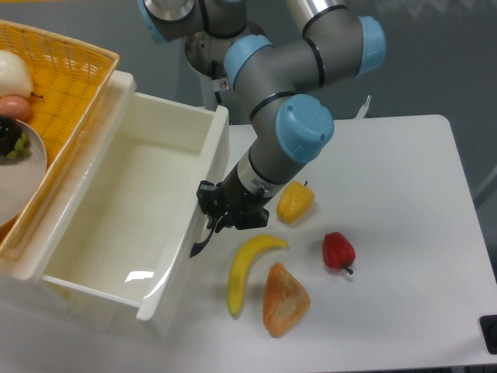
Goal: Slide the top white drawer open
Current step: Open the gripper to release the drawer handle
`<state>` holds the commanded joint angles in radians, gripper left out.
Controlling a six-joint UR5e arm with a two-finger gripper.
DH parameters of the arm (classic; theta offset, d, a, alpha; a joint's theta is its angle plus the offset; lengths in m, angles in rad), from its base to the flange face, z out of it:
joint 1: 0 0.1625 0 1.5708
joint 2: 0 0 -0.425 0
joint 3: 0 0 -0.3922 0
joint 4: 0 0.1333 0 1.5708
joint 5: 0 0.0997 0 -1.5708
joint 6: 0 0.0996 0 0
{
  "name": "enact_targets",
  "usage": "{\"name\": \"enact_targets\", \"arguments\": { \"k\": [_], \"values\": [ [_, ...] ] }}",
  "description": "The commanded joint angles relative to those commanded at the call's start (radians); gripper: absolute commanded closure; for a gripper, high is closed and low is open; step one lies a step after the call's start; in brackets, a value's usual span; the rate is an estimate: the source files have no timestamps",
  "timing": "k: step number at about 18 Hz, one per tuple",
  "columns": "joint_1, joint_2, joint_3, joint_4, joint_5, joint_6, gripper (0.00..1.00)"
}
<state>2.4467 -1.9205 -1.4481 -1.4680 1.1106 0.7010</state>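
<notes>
Drawer, top white [128,210]: pulled far out of the cabinet at left, interior exposed. Gripper [220,216]: placed at the drawer's front, near its rim; finger spacing and grasp cannot be told. Banana [247,270], bread piece [284,300], red pepper [338,251], yellow pepper [295,201]: laid on the white table [404,179]. Wicker basket [66,85]: set above the cabinet.

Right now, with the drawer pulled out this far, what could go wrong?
1. The top white drawer is already far out; pulling further might drop it off its cabinet.
2. The gripper sits at the drawer's front, high above the banana; only a long downward move could knock it.
3. The yellow pepper lies well below the wrist and could be nudged only if the arm came down low.
</notes>
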Motion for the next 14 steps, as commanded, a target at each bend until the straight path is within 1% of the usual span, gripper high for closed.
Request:
{"name": "enact_targets", "arguments": {
  "k": [2,3,4,5,6,7,8,10,14],
  "values": [
    [0.002,0.0,0.002,0.0,0.0,0.0,0.79],
    [0.002,0.0,0.002,0.0,0.0,0.0,0.77],
    [0.002,0.0,0.002,0.0,-0.002,0.0,0.71],
    [0.002,-0.002,0.002,0.002,0.0,0.002,0.59],
    [0.002,0.0,0.002,0.0,-0.002,0.018,0.43],
    [0.003,0.0,0.002,0.0,-0.002,0.038,0.31],
    [0.003,0.0,0.002,-0.002,-0.002,0.047,0.24],
    [0.011,0.002,0.002,-0.002,-0.002,0.051,0.2],
    [0.023,0.003,0.002,-0.002,-0.002,0.052,0.16]
  ]
}}
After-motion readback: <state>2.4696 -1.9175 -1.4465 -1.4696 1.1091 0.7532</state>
